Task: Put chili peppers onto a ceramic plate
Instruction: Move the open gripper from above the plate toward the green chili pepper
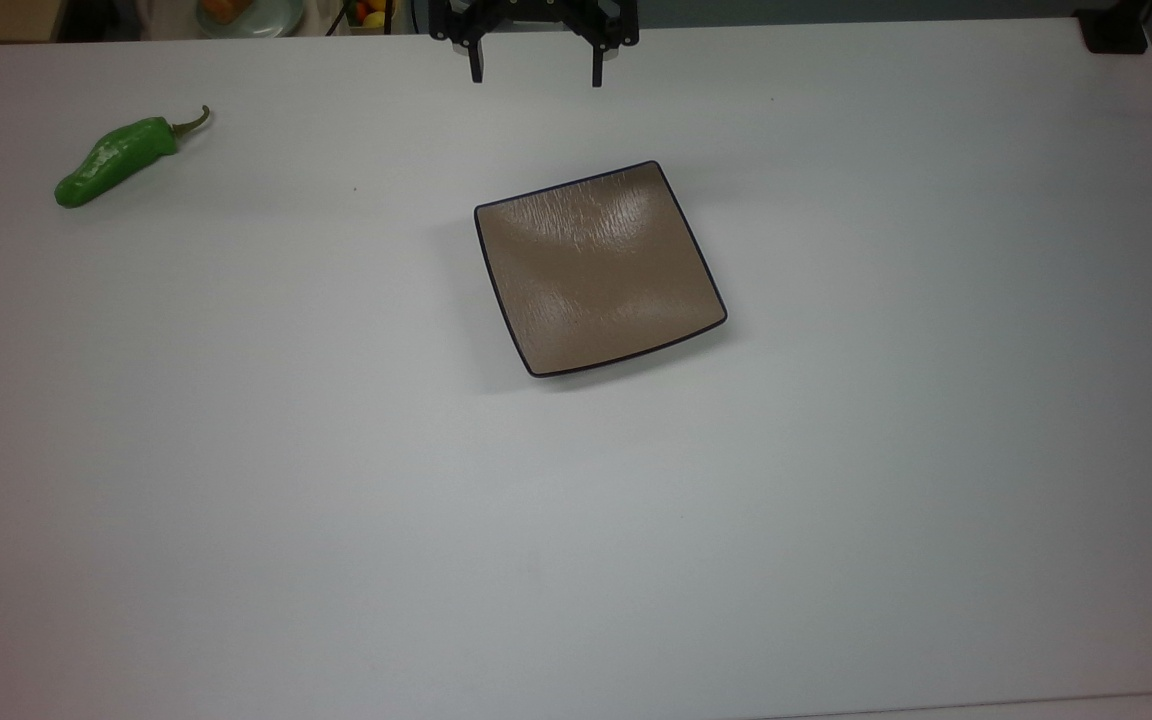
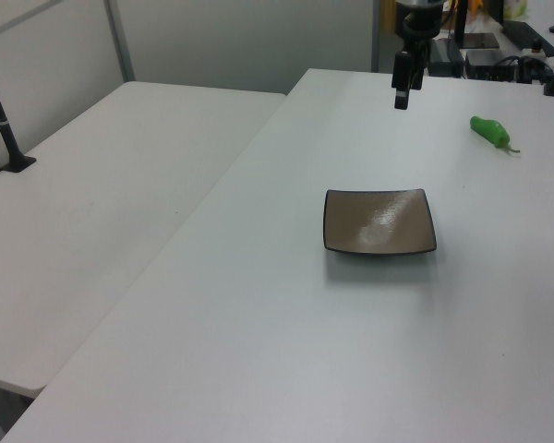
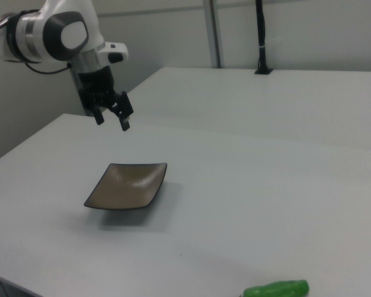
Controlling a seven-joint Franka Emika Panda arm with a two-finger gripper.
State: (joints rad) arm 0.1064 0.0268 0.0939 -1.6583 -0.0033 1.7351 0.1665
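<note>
mostly bare white table (image 1: 336, 500), grey walls (image 2: 240, 41)

A glossy green chili pepper (image 1: 114, 160) with a curved olive stem lies flat on the white desk (image 1: 336, 500), well apart from the empty square tan ceramic plate (image 1: 599, 268), dark-rimmed, at mid-desk.

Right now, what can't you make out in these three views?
- Gripper: top view's upper edge cuts off the arm above it.
- Chili pepper: right view's bottom edge crops it; stem unseen there.
- Ceramic plate: underside hidden in all views.
- Clutter beyond the table: too small to identify in the top view.
</note>
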